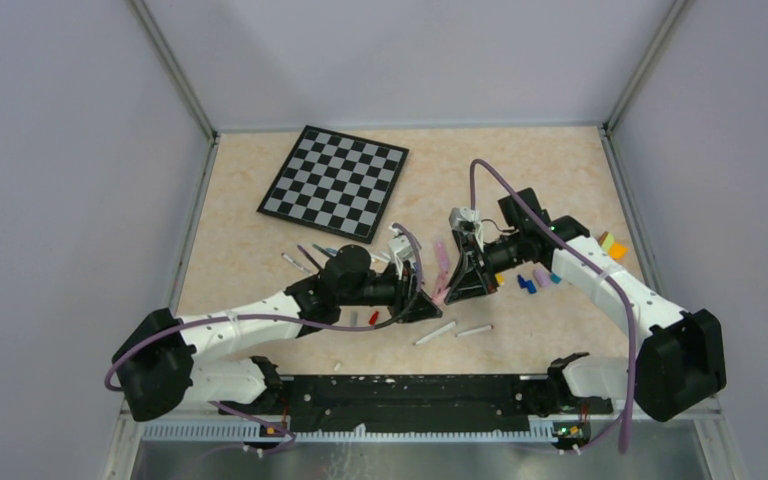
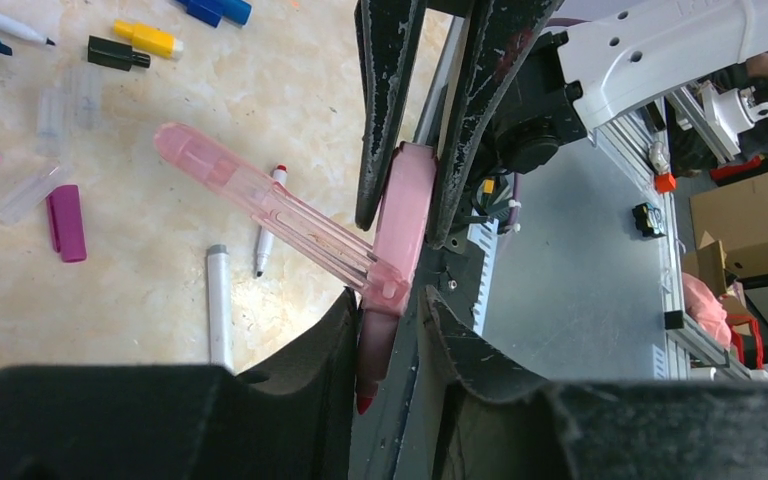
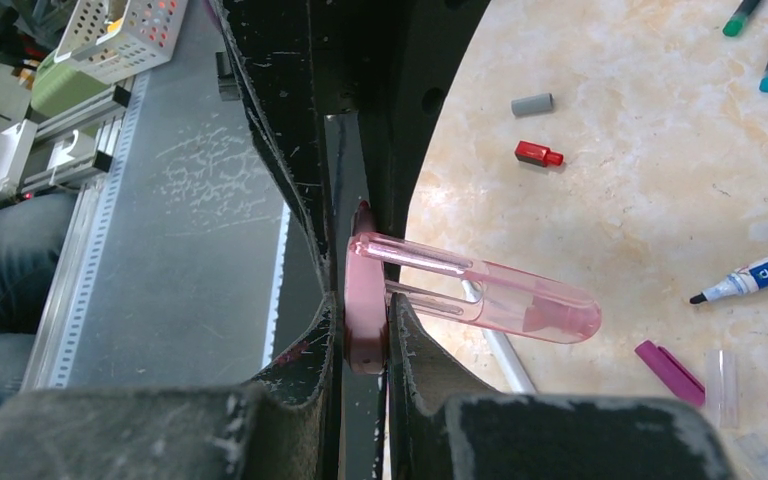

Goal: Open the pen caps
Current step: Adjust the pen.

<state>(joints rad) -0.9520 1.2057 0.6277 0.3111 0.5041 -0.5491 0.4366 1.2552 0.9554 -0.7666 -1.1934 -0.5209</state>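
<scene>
The pens (image 1: 436, 333) and pen caps (image 1: 528, 283) all lie on the near side of the chessboard (image 1: 335, 182), which is turned at a slight angle. Your two grippers meet just off the board's near right corner.

The left gripper (image 2: 388, 320) is closing on one end of a pink pen (image 2: 406, 195). The right gripper (image 3: 363, 312) is clamped on the other end of that pen, so it bridges the two. A clear pink cap (image 3: 520, 300) juts out sideways from the pen where the two grips meet. It touches the pen, but you cannot tell whether it is seated or pulled free.

Loose pens fan out between the board's near edge and the left gripper. Blue caps lie further right of the board, beyond the right gripper. A red cap (image 3: 538, 153) and a grey cap (image 3: 532, 104) lie close together.
</scene>
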